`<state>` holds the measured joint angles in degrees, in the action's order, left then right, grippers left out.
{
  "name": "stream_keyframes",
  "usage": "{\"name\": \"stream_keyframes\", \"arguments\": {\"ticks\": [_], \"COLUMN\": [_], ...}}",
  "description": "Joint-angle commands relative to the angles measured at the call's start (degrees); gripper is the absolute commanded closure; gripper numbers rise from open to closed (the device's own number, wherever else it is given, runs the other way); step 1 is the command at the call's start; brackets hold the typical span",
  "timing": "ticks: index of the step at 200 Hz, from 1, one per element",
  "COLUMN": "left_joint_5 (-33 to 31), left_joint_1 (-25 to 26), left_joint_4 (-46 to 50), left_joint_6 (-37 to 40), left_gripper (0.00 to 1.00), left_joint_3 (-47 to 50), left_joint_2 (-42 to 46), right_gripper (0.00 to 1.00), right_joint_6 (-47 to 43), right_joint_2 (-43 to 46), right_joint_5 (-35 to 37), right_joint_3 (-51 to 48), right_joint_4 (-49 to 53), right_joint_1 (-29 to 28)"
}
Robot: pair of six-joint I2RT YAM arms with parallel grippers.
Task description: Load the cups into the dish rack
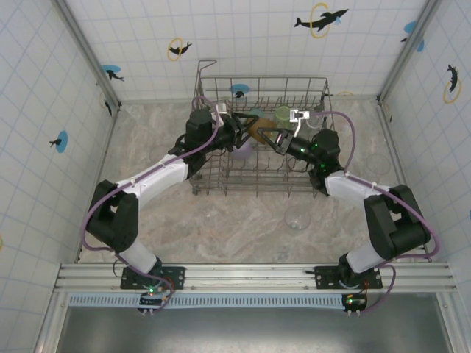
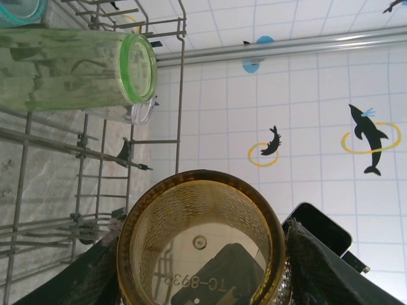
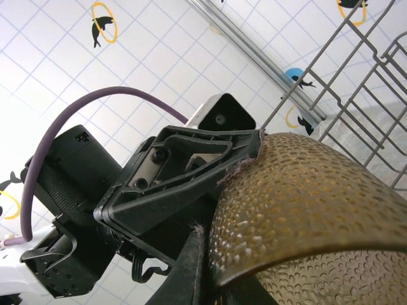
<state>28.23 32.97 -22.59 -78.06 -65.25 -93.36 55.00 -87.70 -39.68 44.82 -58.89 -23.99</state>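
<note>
The amber-brown cup (image 1: pixel 259 132) hangs on its side over the dish rack (image 1: pixel 221 185), held between both arms. My left gripper (image 2: pixel 200 267) has a finger on each side of the amber cup (image 2: pixel 191 216), pressed against its outer wall, and its closed base faces the camera. My right gripper (image 3: pixel 219 267) is shut on the rim wall of the amber cup (image 3: pixel 305 203), and the left gripper's fingers (image 3: pixel 191 165) touch it from the far side. A lime green cup (image 2: pixel 76 67) lies in the rack, with a teal cup (image 2: pixel 19 9) beyond it.
A lavender cup (image 1: pixel 243 151) sits in the rack below the grippers. A clear cup (image 1: pixel 297 218) stands on the marble table in front of the rack, near the right arm. Another clear cup (image 2: pixel 143 111) rests behind the green one. Tiled walls close the sides.
</note>
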Motion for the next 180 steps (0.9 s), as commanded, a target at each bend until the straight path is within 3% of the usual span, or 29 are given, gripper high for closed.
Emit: {"name": "stream_keyframes", "arguments": {"ticks": [1, 18, 51, 125, 143, 180], "left_joint_5": [2.2, 2.3, 2.0, -0.8, -2.3, -3.7], "left_joint_1": [0.7, 0.7, 0.7, 0.8, 0.7, 0.8], "left_joint_4": [-1.4, -1.8, -1.8, -0.6, 0.5, 2.4], "left_joint_6": [0.7, 0.9, 2.4, 5.8, 7.5, 10.1], "left_gripper": [0.78, 1.00, 1.00, 1.00, 1.00, 1.00], "left_joint_3": [1.1, 1.5, 1.8, 1.0, 0.5, -1.8], "left_joint_2": [1.6, 1.8, 2.1, 2.0, 1.9, 0.4], "right_gripper": [0.96, 0.81, 0.54, 0.26, 0.00, 0.00], "right_joint_6": [-0.4, -0.9, -3.1, -7.1, -8.1, -11.2], "right_joint_2": [-1.2, -0.7, 1.2, 8.7, 10.7, 15.9], "right_joint_5": [-0.6, -0.8, 0.1, 3.1, 3.3, 4.3], "right_joint_3": [3.6, 3.8, 3.4, -1.1, -2.1, -4.7], "right_joint_4": [-2.9, -1.3, 3.2, 14.1, 17.0, 24.0], "right_joint_1": [-0.9, -0.9, -0.9, 0.5, 1.2, 3.1]}}
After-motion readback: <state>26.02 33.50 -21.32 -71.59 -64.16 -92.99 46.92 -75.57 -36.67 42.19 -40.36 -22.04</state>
